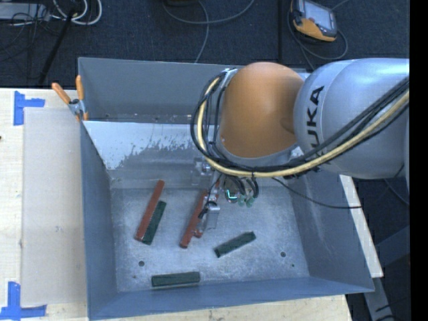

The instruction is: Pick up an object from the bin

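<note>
My gripper (211, 210) hangs low in the middle of the bin, mostly hidden under the arm's orange cover. Its lower end is right against the upper half of a long brown stick (192, 227) that lies slanted on the bin floor. Whether it grips the stick is hidden. A short dark green bar (235, 243) lies just to the right of the stick's lower end.
To the left, another brown stick (149, 209) lies slanted with a dark green bar (156, 222) alongside it. A third dark green bar (175, 280) lies flat near the front wall. The arm covers the bin's back right.
</note>
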Available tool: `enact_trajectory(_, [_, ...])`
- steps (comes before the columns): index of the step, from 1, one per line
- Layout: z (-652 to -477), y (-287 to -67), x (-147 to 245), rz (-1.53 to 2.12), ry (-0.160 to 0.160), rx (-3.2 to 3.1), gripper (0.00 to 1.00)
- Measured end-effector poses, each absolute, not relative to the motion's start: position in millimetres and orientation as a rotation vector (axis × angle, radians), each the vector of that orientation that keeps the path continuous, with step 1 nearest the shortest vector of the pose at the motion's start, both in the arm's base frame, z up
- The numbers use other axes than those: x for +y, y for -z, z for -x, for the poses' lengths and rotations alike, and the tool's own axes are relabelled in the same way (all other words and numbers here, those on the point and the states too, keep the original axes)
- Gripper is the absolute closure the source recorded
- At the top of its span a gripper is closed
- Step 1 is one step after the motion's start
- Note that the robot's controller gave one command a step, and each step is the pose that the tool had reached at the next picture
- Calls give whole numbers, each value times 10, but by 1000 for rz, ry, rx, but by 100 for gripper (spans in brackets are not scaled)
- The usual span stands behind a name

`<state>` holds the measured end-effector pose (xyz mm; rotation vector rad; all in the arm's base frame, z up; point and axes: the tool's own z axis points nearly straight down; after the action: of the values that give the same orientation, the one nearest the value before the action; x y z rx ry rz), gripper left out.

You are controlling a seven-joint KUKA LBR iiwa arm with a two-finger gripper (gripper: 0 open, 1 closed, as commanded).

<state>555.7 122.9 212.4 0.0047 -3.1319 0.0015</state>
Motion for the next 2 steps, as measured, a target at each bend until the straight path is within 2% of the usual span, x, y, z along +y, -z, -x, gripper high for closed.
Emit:
enact_trajectory(1, [-5575,-715,498,-19,0,-3135,0])
enact_trajectory(2, [-5009,-701,951,-239,1,-3131,0])
